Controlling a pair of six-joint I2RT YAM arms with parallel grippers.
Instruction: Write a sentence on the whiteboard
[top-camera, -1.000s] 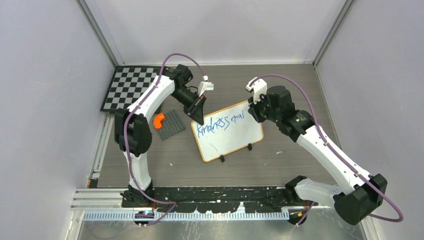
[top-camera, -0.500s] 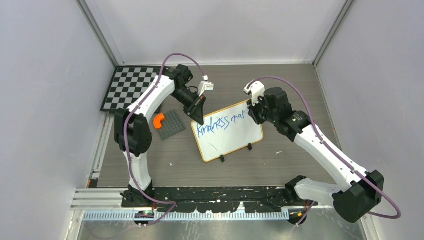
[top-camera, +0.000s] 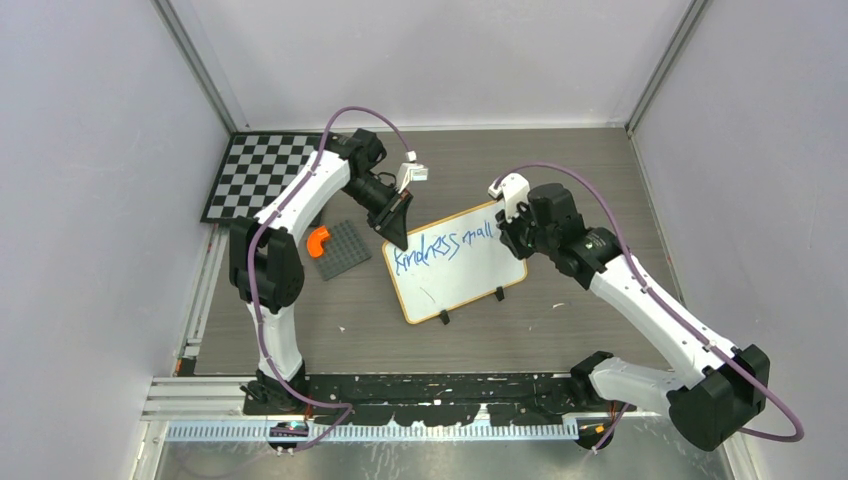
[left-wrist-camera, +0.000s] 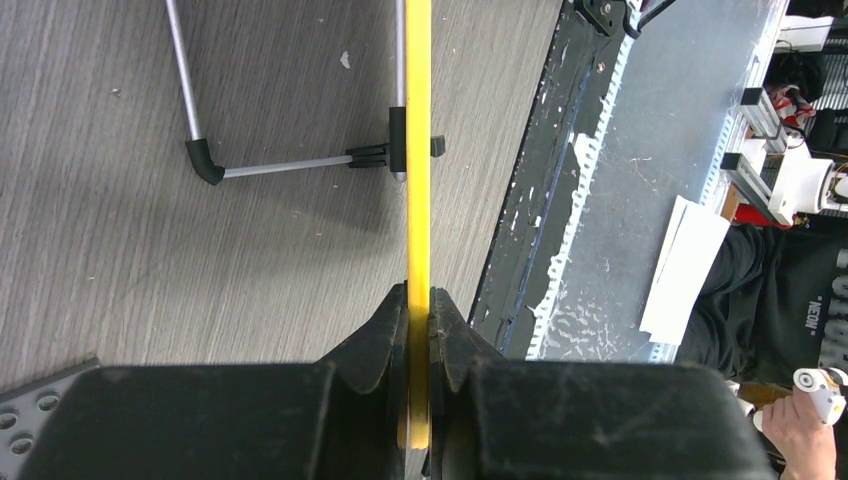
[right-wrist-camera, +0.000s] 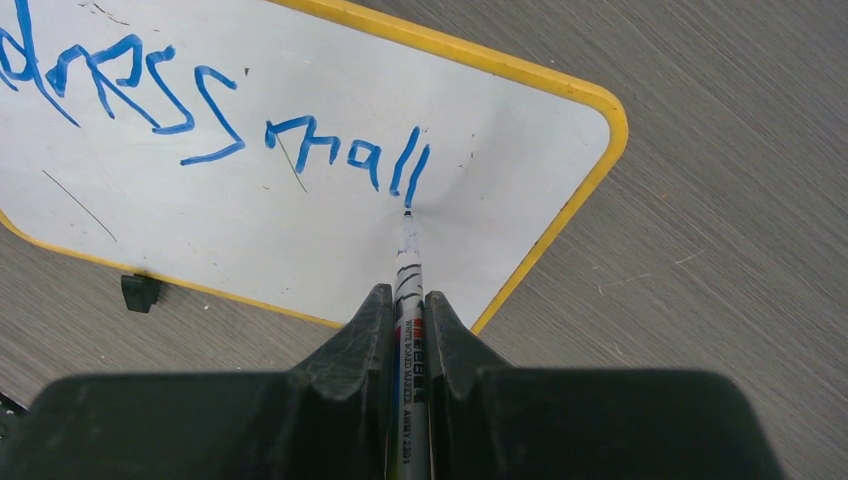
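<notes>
The whiteboard (top-camera: 460, 275) stands tilted on the table, its frame yellow-orange in the wrist views. My left gripper (top-camera: 397, 238) is shut on the frame's top left edge (left-wrist-camera: 417, 150). Blue writing (top-camera: 445, 244) reads about "kindness mall" in one line; it also shows in the right wrist view (right-wrist-camera: 340, 150). My right gripper (right-wrist-camera: 408, 300) is shut on a whiteboard marker (right-wrist-camera: 408, 285). The marker tip (right-wrist-camera: 406, 213) touches the board at the foot of the last stroke. In the top view my right gripper (top-camera: 508, 237) is at the board's top right corner.
A black-and-white checkerboard (top-camera: 258, 175) lies at the back left. A grey studded plate (top-camera: 345, 250) with an orange curved piece (top-camera: 317, 241) sits left of the board. The board's black feet (top-camera: 445, 317) face the near edge. Faint dark stray marks (right-wrist-camera: 80, 205) are on the board.
The second word has grown from "mal" to "mall". My right gripper has shifted down and slightly toward the near side with the marker. The left arm has not moved.
</notes>
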